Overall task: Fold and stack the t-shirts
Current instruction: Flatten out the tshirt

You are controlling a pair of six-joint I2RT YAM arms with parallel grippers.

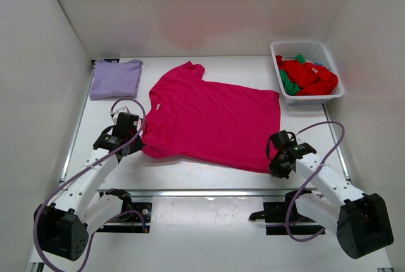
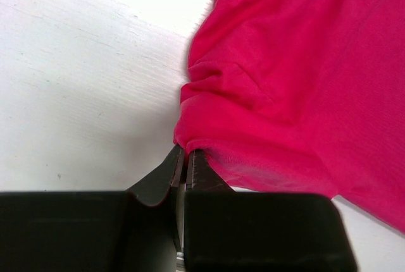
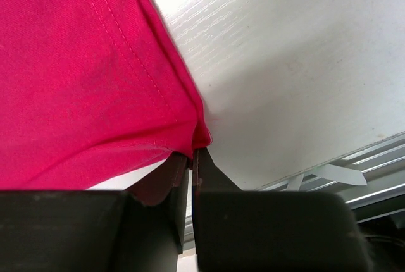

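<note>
Top external view shows the pink shirt [image 1: 212, 120] spread mid-tabletop, left tool [image 2: 188, 161] and right tool [image 3: 192, 158] each clamped on an end of its near edge; lifting both evenly should keep the fold straight.

Left arm [image 1: 95, 180], right arm [image 1: 326, 183]: white link shells, black joint housings, bulky black bases. Left gripper [image 1: 136, 144], right gripper [image 1: 273, 166]: black blocks, dark slim fingers [image 2: 161, 180] tapering toward tips. Purple cable [image 1: 332, 123] loops behind each gripper.

The big t-shirt [image 1: 215, 120] is magenta-pink, the folded t-shirt [image 1: 115, 79] lavender, the lattice basket [image 1: 311, 98] white.
</note>
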